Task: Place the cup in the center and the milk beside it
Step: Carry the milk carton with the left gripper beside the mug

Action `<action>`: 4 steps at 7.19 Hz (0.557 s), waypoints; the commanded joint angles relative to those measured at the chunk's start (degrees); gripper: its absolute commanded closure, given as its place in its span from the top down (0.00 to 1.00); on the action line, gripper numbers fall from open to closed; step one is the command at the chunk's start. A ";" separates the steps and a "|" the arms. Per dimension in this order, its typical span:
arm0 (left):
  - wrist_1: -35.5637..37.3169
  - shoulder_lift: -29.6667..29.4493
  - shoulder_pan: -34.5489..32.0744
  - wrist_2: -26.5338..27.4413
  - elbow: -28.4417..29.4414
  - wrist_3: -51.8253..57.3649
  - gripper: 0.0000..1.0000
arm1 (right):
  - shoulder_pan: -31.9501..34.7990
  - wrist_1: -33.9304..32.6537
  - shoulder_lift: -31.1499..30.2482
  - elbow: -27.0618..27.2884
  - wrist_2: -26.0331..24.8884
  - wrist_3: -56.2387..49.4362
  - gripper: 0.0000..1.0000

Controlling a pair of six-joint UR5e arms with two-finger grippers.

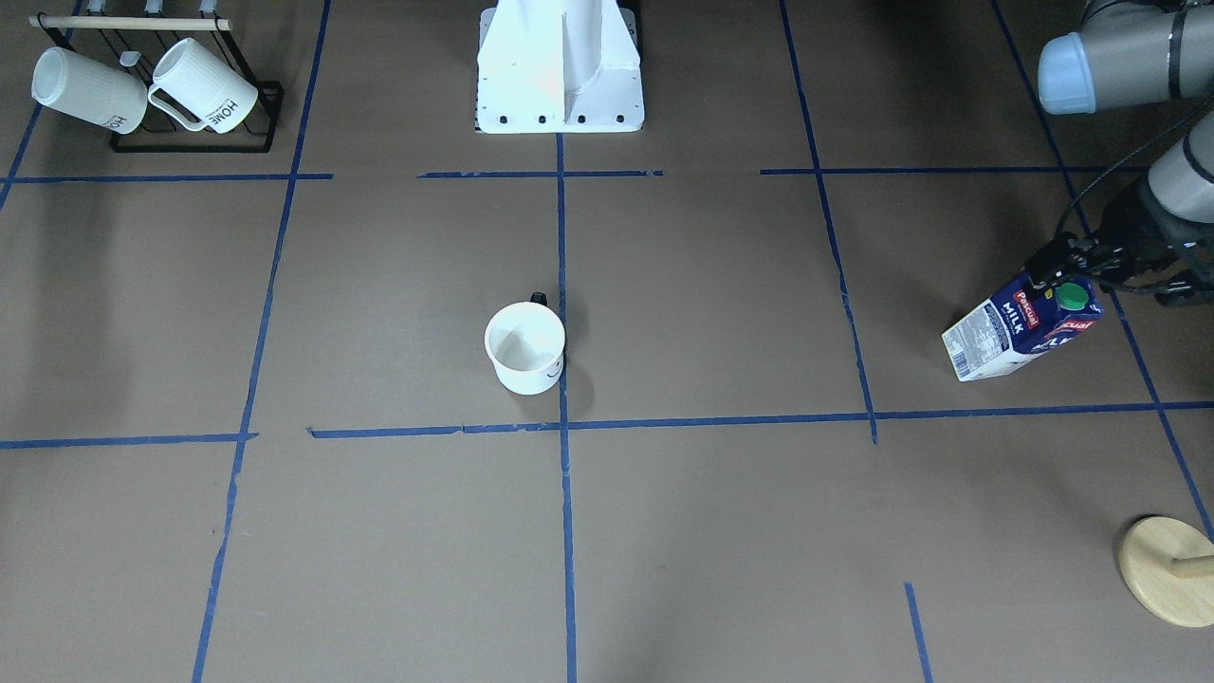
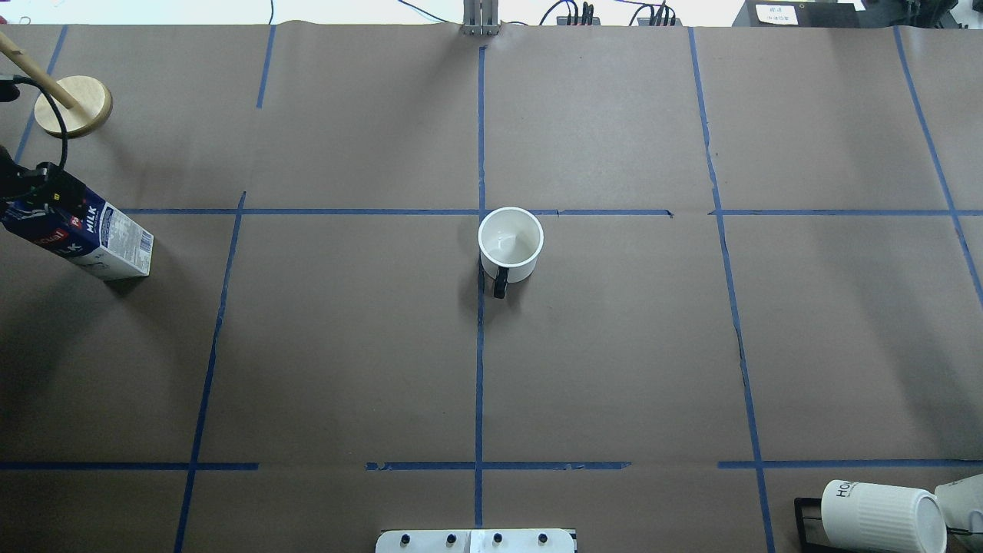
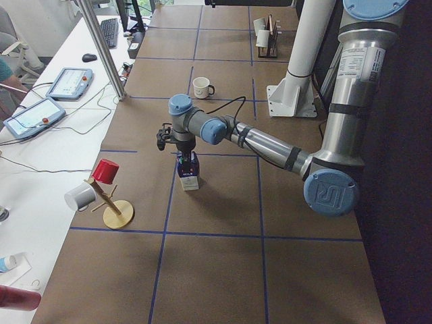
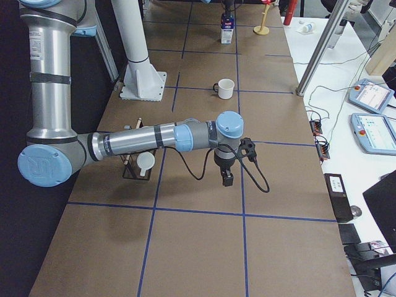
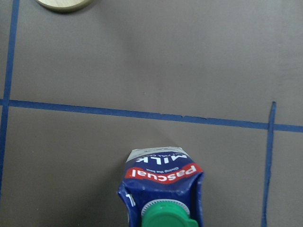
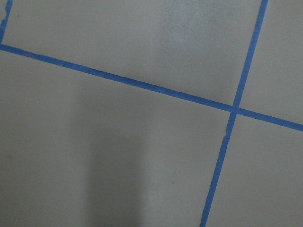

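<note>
The cup [image 1: 524, 346] is a smooth white mug with a black handle. It stands upright where the blue tape lines cross at the center [image 1: 562, 425], and it also shows in the overhead view [image 2: 511, 244]. The milk [image 1: 1020, 327] is a navy carton with a green cap, standing far off on my left side [image 2: 84, 238]. My left gripper [image 1: 1055, 270] sits right at the carton's top. The left wrist view looks down on the cap [image 5: 165, 217]. I cannot tell whether the jaws are closed on it. My right gripper [image 4: 227, 179] hangs empty over bare paper, and I cannot tell its state.
A black rack [image 1: 194, 142] with two ribbed "HOME" mugs [image 1: 204, 85] stands at my right rear corner. A round wooden stand [image 1: 1167, 569] sits past the milk near the far edge. The white robot base [image 1: 560, 66] is at mid rear.
</note>
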 commanded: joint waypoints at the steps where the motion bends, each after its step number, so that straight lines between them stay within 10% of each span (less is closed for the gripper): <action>1: -0.02 -0.46 0.93 0.27 0.51 0.20 0.71 | -0.05 0.01 -0.20 0.18 0.01 -0.15 0.99; 2: 0.24 -1.51 1.02 0.35 0.60 0.20 0.40 | 0.04 0.01 -0.29 0.26 0.01 -0.07 0.99; 4: 3.21 -6.84 1.02 0.36 0.69 0.11 0.36 | -0.05 0.01 -0.29 0.27 0.01 -0.07 0.99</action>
